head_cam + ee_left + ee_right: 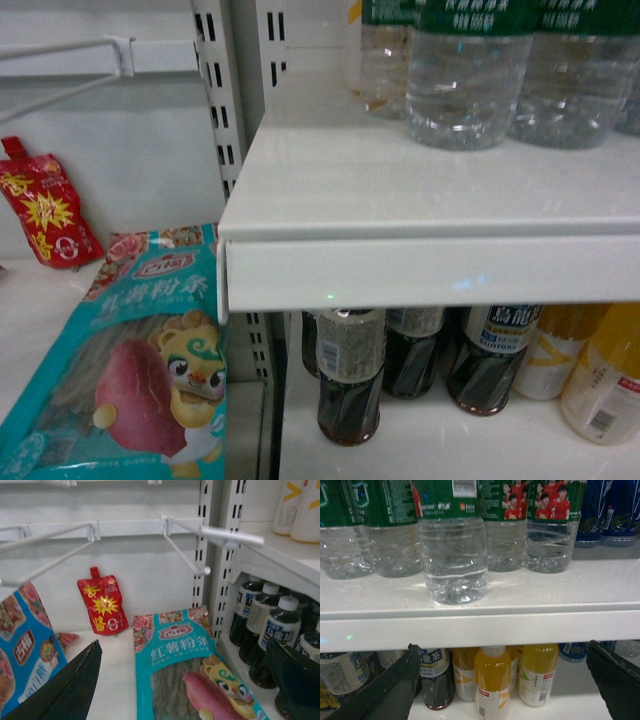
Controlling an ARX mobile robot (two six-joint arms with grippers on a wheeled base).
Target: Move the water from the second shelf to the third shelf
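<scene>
Several water bottles stand on a white shelf (520,625), clear and ribbed with green labels. One water bottle (452,555) stands forward of the row, near the shelf's front edge, straight ahead of my right gripper (502,649). That gripper is open, low in front of the shelf lip, with nothing between its fingers. More water bottles (465,80) show at the top right of the head view, where neither gripper appears. My left gripper (184,647) is open and empty over a teal packet in the neighbouring bay.
Yellow drink bottles (492,680) and dark tea bottles (350,380) fill the shelf below the water. Dark-blue bottles (615,510) stand right of the water. A teal noodle packet (190,670), a red pouch (102,605) and wire hooks (185,550) occupy the left bay.
</scene>
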